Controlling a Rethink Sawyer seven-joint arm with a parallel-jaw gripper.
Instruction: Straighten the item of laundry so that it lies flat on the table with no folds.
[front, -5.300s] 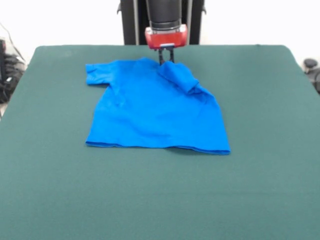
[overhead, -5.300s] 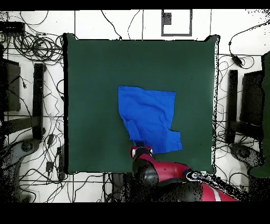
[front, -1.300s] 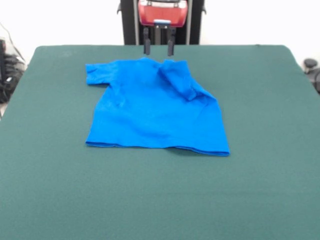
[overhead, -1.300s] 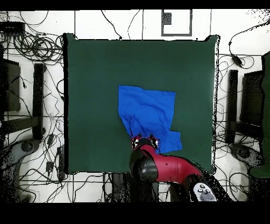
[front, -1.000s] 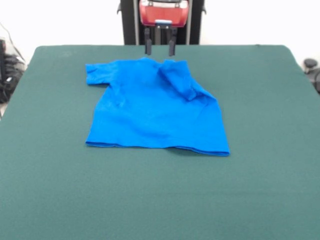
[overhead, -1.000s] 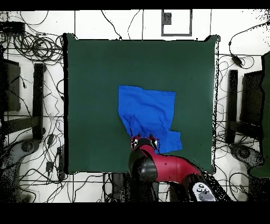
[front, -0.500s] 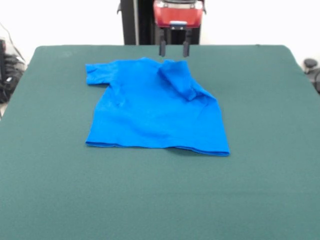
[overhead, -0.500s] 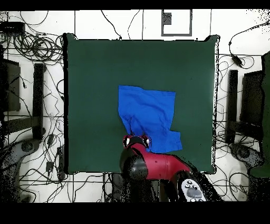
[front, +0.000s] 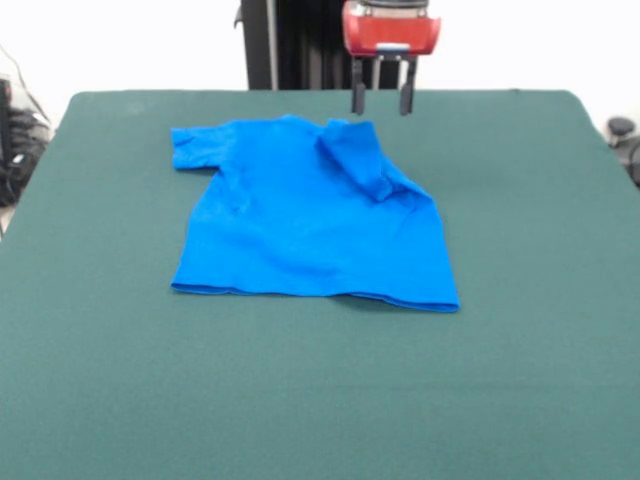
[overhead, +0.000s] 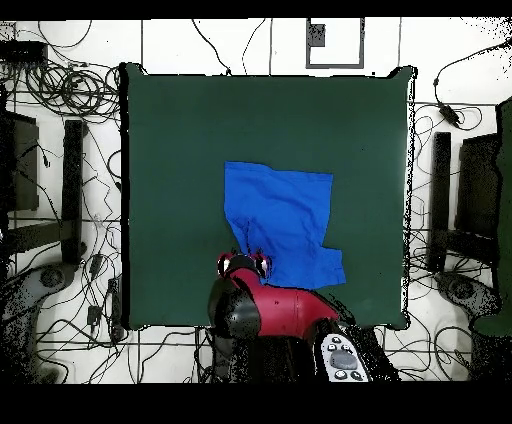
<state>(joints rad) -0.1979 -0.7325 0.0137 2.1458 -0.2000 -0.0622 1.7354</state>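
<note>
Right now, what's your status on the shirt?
Gripper open, empty, raised above the table beside the collar end. Shirt mostly flat; one sleeve folded over the body. Nothing in the way.

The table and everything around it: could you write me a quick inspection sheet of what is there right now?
Surface: the table, dark green cloth, rounded corners.
Job's things: blue T-shirt lies mostly spread; one sleeve is folded over onto the body, the other sleeve lies out flat.
Clutter: nothing seen on the table.
Gripper: the gripper is open, raised above the far edge, apart from the shirt and holding nothing.
Cables: many loose cables on the floor around the table.
Surroundings: pale tiled floor; dark equipment along both sides.
</note>
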